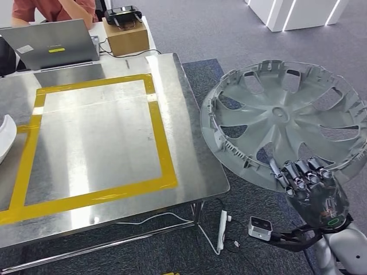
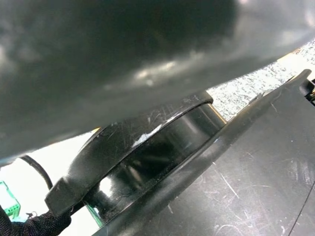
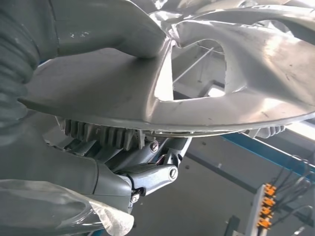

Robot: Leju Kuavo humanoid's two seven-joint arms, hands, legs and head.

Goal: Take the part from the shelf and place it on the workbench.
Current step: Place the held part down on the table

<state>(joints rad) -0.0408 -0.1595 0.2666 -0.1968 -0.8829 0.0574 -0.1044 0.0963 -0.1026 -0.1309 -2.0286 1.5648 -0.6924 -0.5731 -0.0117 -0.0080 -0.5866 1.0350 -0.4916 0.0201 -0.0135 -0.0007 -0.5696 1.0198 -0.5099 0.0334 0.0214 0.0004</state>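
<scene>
To my left lies the steel workbench [image 1: 108, 137] with its yellow tape square [image 1: 93, 140]. My right hand [image 1: 313, 186] grips the grey wheel cover [image 1: 285, 117] by its near rim, fingers [image 1: 303, 172] curled over the edge, holding it in the air beside the bench. My right wrist view shows the thumb [image 3: 111, 24] pressed on the cover's face. I cannot tell how my left hand sits.

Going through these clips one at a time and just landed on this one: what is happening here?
The robot's right hand grips a grey wheel cover by its near rim and holds it in the air, off to the right of the metal workbench. The part is not yet on the bench; the yellow-taped square holds nothing. A person in a red top sits at the far end behind a laptop.
</scene>
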